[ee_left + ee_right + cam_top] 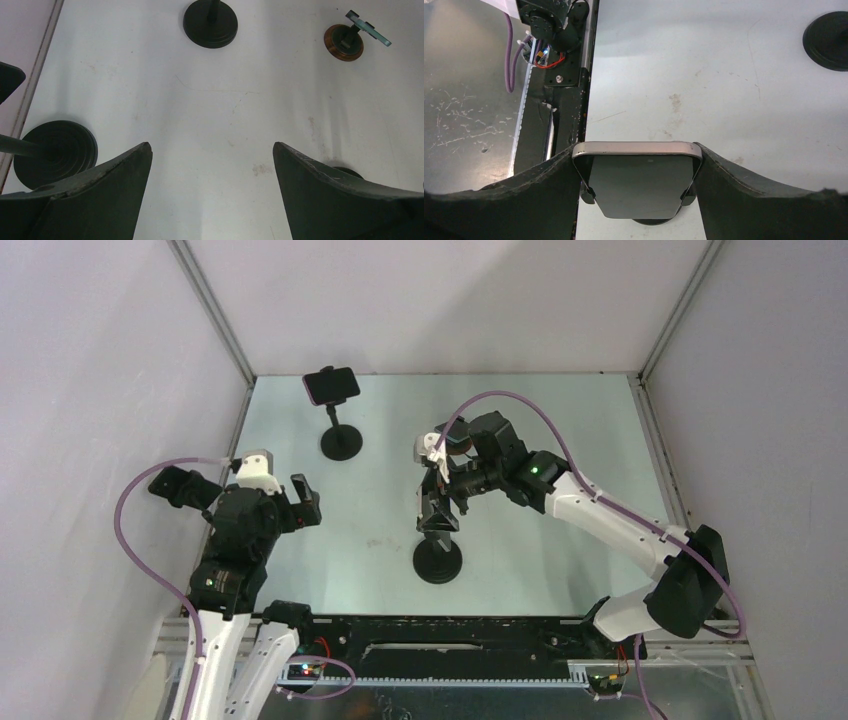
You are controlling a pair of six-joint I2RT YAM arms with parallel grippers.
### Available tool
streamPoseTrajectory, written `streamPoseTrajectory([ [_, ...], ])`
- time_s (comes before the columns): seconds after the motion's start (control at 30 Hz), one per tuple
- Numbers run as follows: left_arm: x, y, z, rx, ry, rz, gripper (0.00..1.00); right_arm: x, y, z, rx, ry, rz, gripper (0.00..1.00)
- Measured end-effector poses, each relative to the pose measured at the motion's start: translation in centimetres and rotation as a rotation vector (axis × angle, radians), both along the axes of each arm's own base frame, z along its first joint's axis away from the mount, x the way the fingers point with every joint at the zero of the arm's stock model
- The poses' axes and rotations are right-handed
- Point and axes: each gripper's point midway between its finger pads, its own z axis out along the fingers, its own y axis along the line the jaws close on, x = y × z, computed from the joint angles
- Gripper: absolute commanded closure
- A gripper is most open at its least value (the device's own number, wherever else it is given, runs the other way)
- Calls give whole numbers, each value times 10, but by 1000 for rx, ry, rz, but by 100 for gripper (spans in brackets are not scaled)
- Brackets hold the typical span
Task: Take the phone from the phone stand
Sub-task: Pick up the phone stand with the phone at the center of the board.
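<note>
A dark phone with a silver edge sits between my right gripper's two fingers, which are not yet shut on its sides. The stand's clamp tips still show at the phone's lower corners, and the stand's round base peeks out below it. In the top view my right gripper is around the phone above the black base at the table's middle front. My left gripper is open and empty at the left; its fingers hang over bare table.
A second stand with a dark phone stands at the back left; its base shows in the left wrist view. More round bases show farther off. The table's front rail is near the right gripper.
</note>
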Motion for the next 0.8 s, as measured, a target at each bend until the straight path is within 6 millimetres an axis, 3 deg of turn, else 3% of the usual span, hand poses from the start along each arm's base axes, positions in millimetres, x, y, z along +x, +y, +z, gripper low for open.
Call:
streamPoseTrajectory([
  [0.23,0,0,0,0,0,0,2,3,1,-1,-12,-18,-25,23],
  [0.57,0,0,0,0,0,0,2,9,-2,-4,-28,-53,-81,10],
  [0.8,0,0,0,0,0,0,2,9,-2,-9,-41,-53,-87,16],
])
